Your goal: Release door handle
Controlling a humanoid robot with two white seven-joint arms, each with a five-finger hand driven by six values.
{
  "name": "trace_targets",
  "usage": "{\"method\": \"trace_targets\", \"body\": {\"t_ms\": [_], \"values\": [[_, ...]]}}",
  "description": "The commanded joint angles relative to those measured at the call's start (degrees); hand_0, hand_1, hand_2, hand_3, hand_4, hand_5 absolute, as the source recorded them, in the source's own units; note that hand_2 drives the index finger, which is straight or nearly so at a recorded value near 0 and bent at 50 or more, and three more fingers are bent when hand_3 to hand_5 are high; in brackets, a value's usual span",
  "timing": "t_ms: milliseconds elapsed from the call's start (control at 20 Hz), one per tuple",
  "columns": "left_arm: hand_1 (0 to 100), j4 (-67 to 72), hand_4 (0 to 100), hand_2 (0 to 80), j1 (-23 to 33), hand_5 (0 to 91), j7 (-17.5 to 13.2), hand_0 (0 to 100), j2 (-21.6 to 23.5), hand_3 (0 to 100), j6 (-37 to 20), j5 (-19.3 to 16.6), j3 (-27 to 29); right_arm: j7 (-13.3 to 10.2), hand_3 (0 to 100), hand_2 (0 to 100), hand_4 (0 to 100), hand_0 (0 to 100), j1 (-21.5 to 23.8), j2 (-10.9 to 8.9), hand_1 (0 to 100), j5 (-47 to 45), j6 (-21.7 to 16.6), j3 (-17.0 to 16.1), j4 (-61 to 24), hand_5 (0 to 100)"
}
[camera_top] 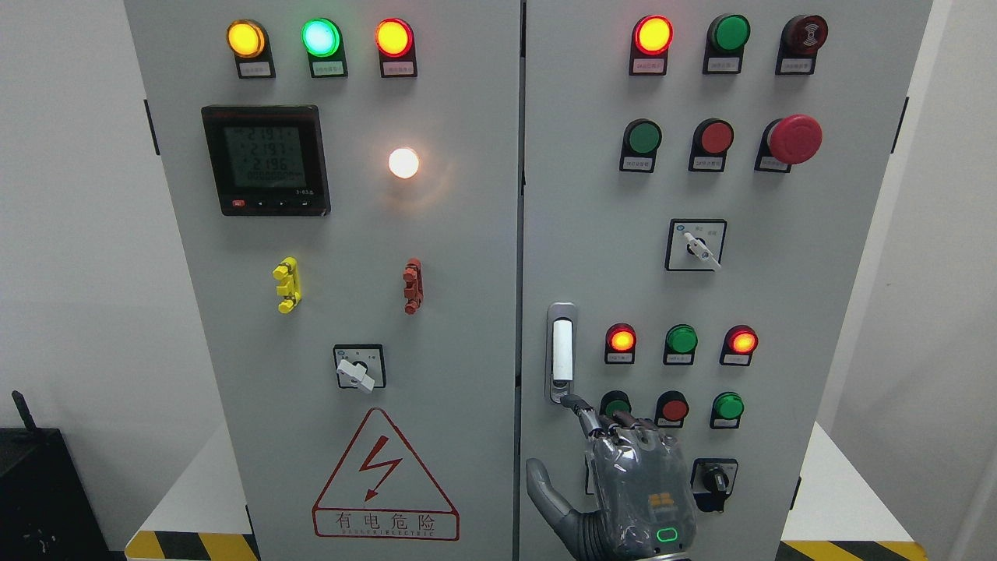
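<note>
Head view: a grey cabinet (467, 234) with two doors fills the frame; the door handle (561, 352), a white upright lever in a silver recess, sits on the right door just beside the centre seam, left of a row of red and green lamps (681, 340). One hand (619, 475) rises from the bottom edge, back towards the camera (its arm is not visible, so which side it belongs to cannot be told); its index finger (580, 411) stretches up to the lower end of the handle, touching or nearly so, while the other fingers are bent at the knuckles and the thumb (545, 491) juts out to the left; it grips nothing. A triangular warning sign (385, 477) marks the left door.
</note>
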Motion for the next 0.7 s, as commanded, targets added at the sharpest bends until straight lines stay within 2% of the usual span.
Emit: {"method": "trace_targets", "body": {"t_ms": [0, 50, 250, 551, 651], "values": [[0, 0.00, 0, 4.3, 0.00, 0.0, -0.02, 0, 0.00, 11, 0.05, 0.00, 0.00, 0.11, 78, 57, 62, 20, 0.08, -0.07, 28, 0.15, 0.03, 0.01, -2.36, 54], [0, 0.00, 0, 4.3, 0.00, 0.0, -0.02, 0, 0.00, 11, 0.05, 0.00, 0.00, 0.11, 78, 61, 60, 19, 0.08, -0.07, 28, 0.15, 0.03, 0.01, -2.36, 54], [0, 0.00, 0, 4.3, 0.00, 0.0, -0.02, 0, 0.00, 11, 0.05, 0.00, 0.00, 0.11, 85, 71, 65, 17, 0.08, 0.02, 31, -0.03, 0.03, -0.07, -2.36, 61], [0, 0.00, 0, 4.4, 0.00, 0.0, -0.02, 0, 0.00, 11, -0.03, 0.00, 0.00, 0.72, 91, 74, 68, 16, -0.44, -0.07, 33, 0.32, 0.21, -0.78, -2.36, 63], [0, 0.00, 0, 4.4, 0.00, 0.0, -0.02, 0, 0.00, 11, -0.03, 0.00, 0.00, 1.95, 92, 74, 69, 18, -1.41, 0.02, 29, 0.59, 1.34, -0.60, -2.36, 63]]}}
